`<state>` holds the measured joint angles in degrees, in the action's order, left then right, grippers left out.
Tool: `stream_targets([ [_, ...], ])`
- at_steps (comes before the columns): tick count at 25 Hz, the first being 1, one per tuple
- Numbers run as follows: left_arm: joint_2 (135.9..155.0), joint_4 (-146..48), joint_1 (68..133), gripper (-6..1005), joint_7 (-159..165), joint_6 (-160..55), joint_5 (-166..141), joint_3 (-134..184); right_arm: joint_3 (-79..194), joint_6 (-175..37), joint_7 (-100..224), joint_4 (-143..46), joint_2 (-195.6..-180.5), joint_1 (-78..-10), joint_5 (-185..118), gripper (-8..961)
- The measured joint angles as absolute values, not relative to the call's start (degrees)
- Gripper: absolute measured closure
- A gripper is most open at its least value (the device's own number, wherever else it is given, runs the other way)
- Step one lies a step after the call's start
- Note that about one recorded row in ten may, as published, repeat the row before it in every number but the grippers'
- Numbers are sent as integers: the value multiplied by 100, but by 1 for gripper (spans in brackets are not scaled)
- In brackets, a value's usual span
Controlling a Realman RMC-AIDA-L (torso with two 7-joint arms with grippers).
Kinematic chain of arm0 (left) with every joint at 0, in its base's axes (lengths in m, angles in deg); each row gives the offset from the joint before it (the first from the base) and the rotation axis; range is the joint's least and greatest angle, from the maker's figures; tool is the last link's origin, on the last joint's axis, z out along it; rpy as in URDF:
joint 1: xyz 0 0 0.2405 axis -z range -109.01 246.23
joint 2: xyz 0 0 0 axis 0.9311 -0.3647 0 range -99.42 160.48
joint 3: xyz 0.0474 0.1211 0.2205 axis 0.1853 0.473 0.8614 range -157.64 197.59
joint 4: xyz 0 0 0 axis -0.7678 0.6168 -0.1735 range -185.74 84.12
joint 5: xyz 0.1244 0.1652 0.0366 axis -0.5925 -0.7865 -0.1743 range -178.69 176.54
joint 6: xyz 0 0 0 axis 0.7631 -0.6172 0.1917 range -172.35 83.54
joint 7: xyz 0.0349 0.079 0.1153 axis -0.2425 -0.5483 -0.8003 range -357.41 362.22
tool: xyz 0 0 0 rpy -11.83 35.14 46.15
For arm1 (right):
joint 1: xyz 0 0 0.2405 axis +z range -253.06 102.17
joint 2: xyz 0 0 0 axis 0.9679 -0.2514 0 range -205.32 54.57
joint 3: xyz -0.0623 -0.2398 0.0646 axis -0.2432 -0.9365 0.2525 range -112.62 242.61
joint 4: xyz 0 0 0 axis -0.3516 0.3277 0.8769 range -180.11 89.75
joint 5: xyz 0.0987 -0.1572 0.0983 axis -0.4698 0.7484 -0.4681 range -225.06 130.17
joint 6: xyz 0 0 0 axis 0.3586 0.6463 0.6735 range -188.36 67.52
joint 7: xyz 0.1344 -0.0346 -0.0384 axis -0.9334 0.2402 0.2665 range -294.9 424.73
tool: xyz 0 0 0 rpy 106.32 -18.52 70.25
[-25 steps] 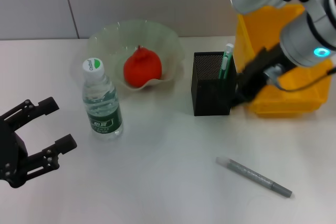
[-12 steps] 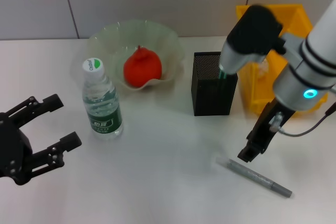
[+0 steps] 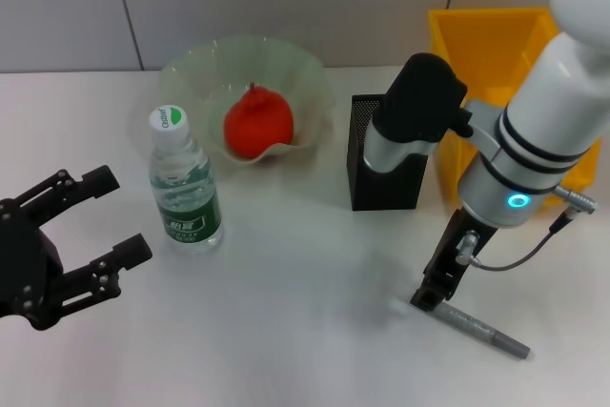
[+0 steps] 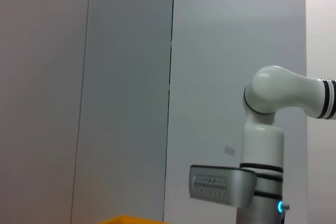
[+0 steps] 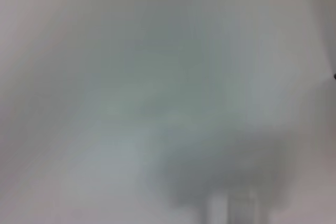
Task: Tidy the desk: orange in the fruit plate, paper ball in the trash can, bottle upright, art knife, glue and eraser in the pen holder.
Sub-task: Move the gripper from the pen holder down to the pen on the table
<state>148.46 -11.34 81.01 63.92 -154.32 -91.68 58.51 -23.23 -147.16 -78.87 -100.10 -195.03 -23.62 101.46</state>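
Lying flat near the front edge, art knife (grey, slender); right gripper poised at its near end for pickup, finger state indiscernible. Left gripper parked at the side, fingers spread.

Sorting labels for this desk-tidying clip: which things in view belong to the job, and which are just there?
Job: orange in fruit plate; upright bottle; pen holder; grey art knife under right gripper; yellow trash can.

Just there: parked left gripper.
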Motion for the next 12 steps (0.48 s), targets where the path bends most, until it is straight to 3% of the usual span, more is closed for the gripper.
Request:
stream_targets([
  [12,14848,-1134,8085,184,6406,-15417,-9168,5843,-2793,-14358,-8183,-9443,-19518,-2099,10076,578],
])
